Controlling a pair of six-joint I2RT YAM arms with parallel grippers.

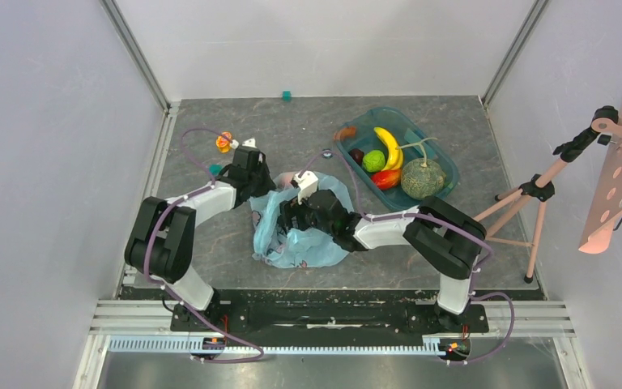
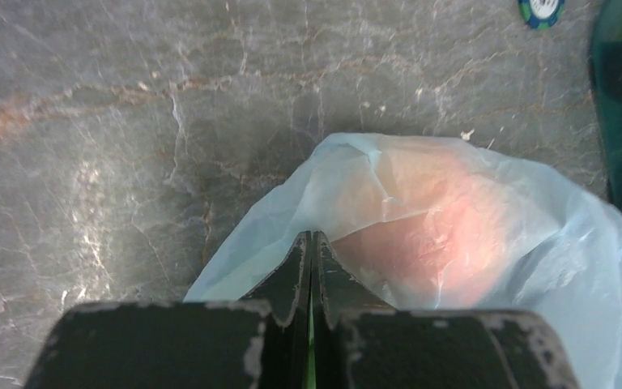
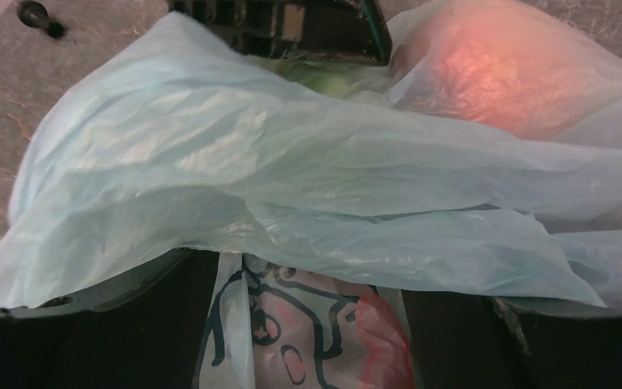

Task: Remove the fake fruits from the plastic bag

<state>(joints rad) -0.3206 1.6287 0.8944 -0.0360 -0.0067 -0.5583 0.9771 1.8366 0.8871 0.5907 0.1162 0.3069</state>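
Our left gripper [image 2: 312,239] has its fingers clenched on the edge of the plastic bag [image 1: 304,247], just beside a peach [image 2: 445,235] that glows pink through the film. Our right gripper [image 1: 288,215] is spread apart, and the film draped over both fingers hides their tips. The bag lies crumpled on the table [image 1: 227,243] between our arms. Well to the right, a teal tray [image 1: 421,130] holds the melon [image 1: 421,178], green apple [image 1: 373,160], dark avocado [image 1: 357,155], banana [image 1: 389,146] and mango [image 1: 385,178].
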